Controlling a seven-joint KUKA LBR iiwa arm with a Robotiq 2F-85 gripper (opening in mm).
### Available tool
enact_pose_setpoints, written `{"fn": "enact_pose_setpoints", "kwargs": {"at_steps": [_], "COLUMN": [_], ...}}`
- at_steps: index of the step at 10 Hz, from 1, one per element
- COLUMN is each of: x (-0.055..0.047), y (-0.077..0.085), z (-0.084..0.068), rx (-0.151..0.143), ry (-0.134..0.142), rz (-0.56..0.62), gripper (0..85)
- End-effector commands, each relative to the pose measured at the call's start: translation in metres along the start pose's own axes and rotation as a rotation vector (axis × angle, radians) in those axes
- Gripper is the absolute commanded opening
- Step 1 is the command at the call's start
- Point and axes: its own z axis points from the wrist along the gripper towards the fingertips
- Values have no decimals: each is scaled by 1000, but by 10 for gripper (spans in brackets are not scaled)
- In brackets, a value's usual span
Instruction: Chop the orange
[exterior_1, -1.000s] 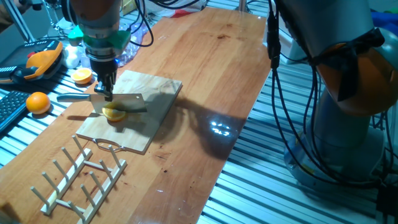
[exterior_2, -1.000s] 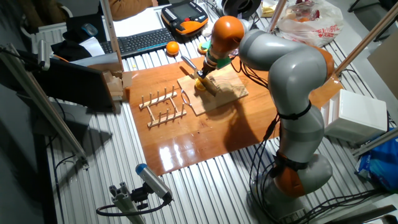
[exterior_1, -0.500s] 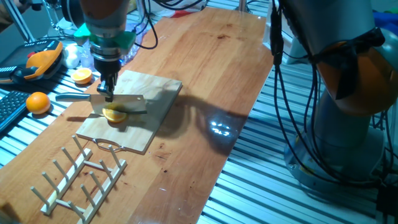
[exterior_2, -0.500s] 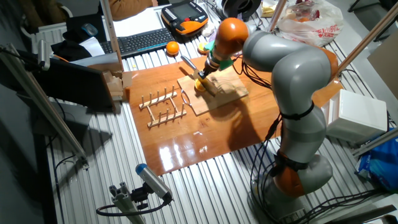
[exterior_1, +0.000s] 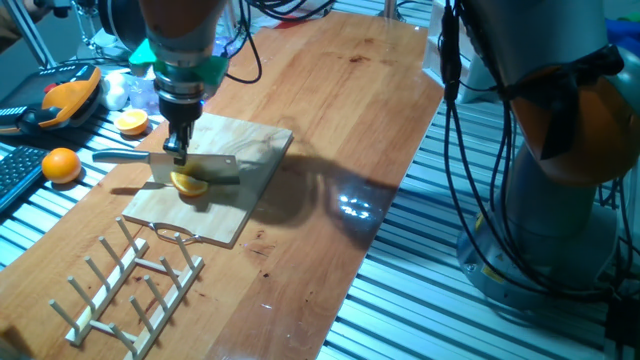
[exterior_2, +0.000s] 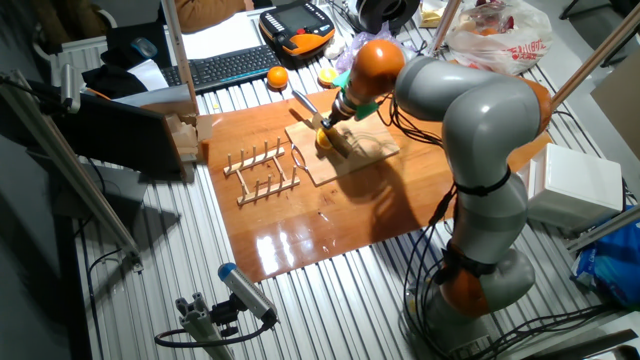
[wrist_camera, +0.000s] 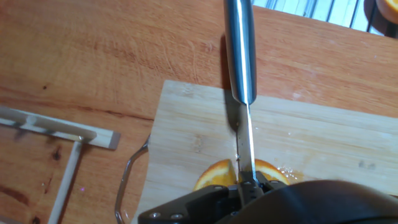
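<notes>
The knife (exterior_1: 190, 165) is gripped by closed jaws, its blade set on the orange (wrist_camera: 239, 175) mid-board (exterior_1: 245, 170); a firm downward press is judged next

Board middle: the black two-finger gripper (exterior_1: 178, 152) stands over the pale wooden cutting board (exterior_1: 250, 160), clamped on a steel cleaver (exterior_1: 195, 168) whose blade sits in the cut half orange (exterior_1: 188, 184).
Left of board: the cleaver's silver handle (exterior_1: 120, 155) juts toward the frame's left edge, barring low passage there.
Lower left: a slatted wooden dish rack (exterior_1: 125, 285) lies just beside the board's wire loop handle (exterior_1: 175, 237).
Far left: a whole round orange (exterior_1: 61, 164), another cut orange half (exterior_1: 131, 122) and an orange-and-black pendant (exterior_1: 65, 97) crowd the table's edge.
Right and upper centre: bare brown wooden tabletop (exterior_1: 340, 120), open to approach.
</notes>
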Motion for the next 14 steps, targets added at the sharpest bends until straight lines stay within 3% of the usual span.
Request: {"fn": "enact_pose_setpoints", "kwargs": {"at_steps": [1, 4, 10, 14], "x": [2, 4, 6, -2], "y": [0, 3, 3, 11], "z": [1, 5, 7, 7], "rx": [-2, 3, -10, -7], "ry": [-8, -29, -44, -64], "rz": [1, 3, 3, 9], "gripper": [0, 0, 0, 0]}}
